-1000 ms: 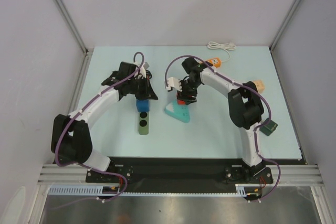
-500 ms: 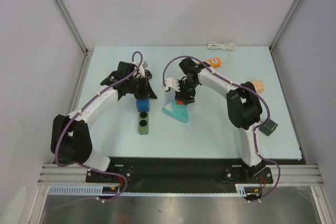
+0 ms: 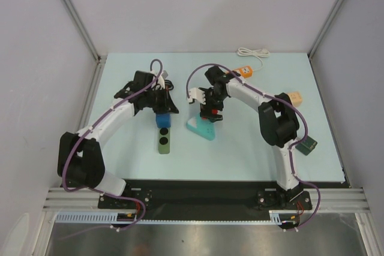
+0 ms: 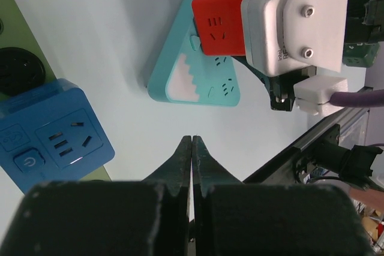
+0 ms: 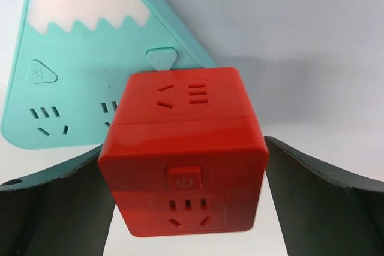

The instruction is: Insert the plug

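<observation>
Grip check first: the right gripper (image 5: 186, 208) stands with its jaws wide apart on either side of the red cube socket (image 5: 183, 148), which sits on the teal triangular strip (image 5: 72, 82). The left gripper (image 4: 192, 160) is pressed together on nothing and hovers near the blue cube socket (image 4: 57, 127). Neither holds the plug. A thin dark loop (image 3: 168, 83) just far of the left wrist is probably the green power strip's cord, but it is too small to confirm. Locate the plug, grasp its body, square its pins to the socket face, then press straight in.
</observation>
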